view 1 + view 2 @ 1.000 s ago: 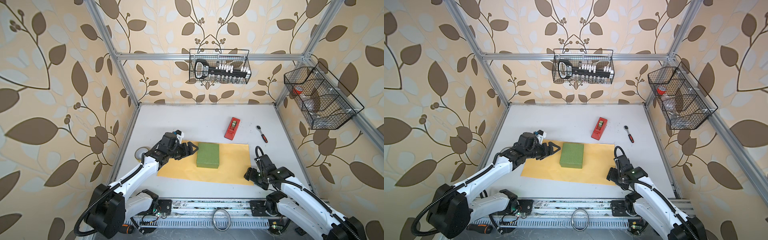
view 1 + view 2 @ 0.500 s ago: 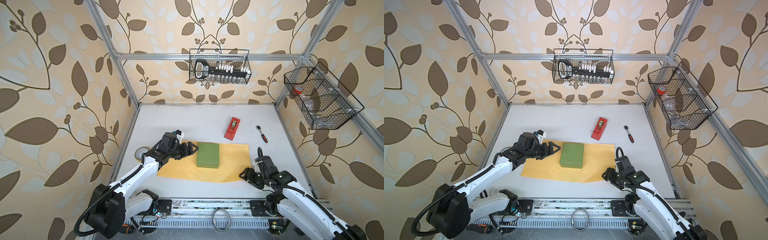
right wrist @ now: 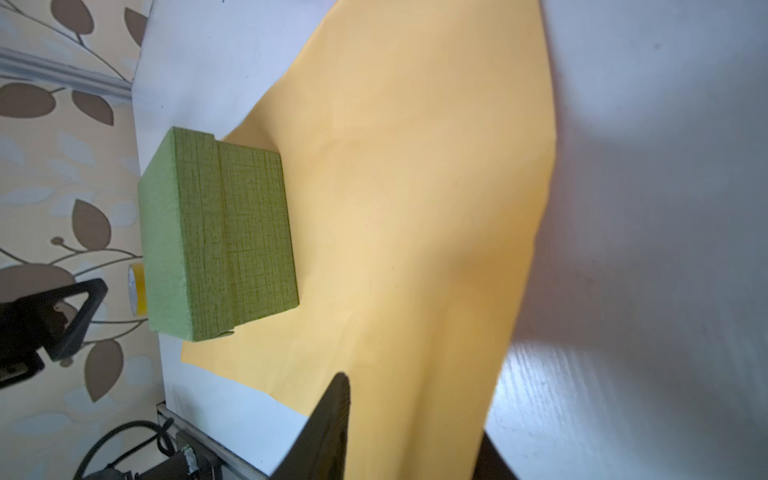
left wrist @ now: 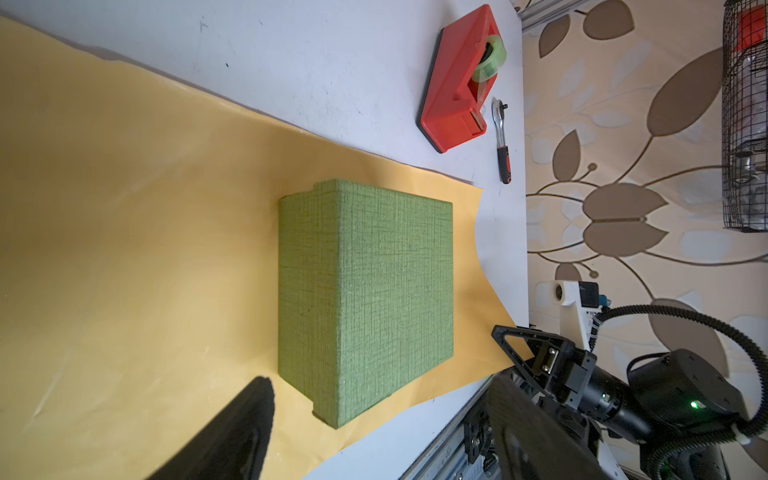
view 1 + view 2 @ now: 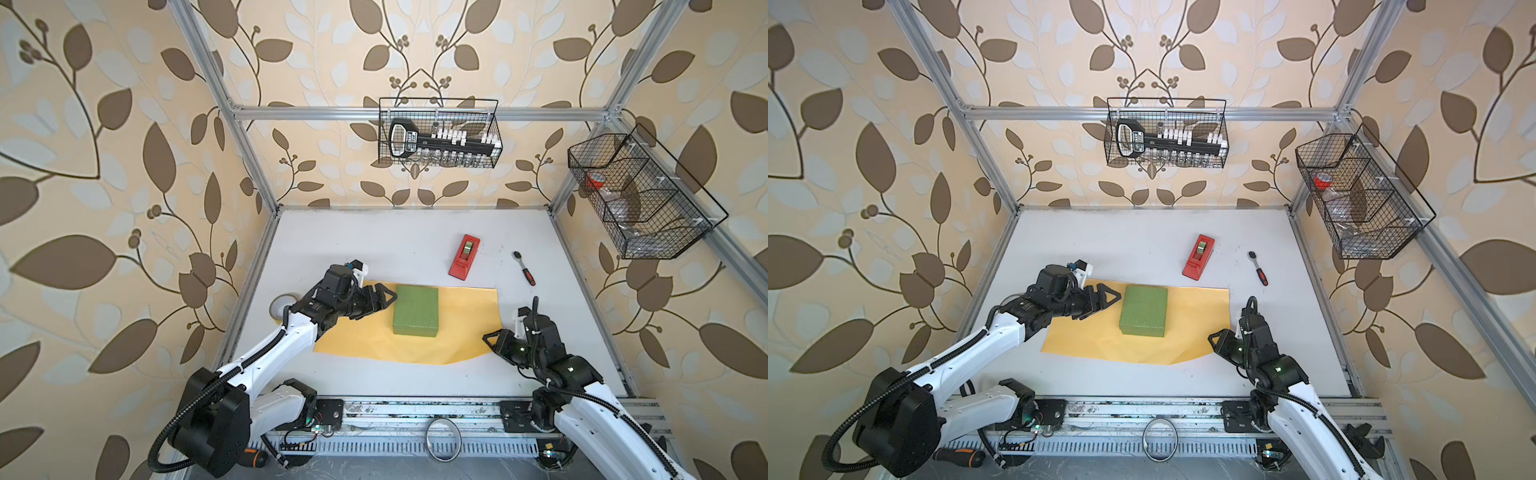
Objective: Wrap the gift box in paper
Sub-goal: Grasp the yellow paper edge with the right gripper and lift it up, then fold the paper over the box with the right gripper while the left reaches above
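Well, the paper (image 5: pixel 465 320) is thin and floppy. My right gripper (image 5: pixel 492 345) sits round its 4 o'clock corner; I cannot tell if it pinches. My left gripper (image 5: pixel 380 306) is wide apart.

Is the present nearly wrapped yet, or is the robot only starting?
Only starting. Done: the gift box sits on the paper, fully bare. In hand: the right gripper has the paper's near right corner between its fingers, raised a little; a firm pinch isn't clear. The left gripper hovers open beside the box. Left: every fold over the box, then likely taping with the red tape dispenser.
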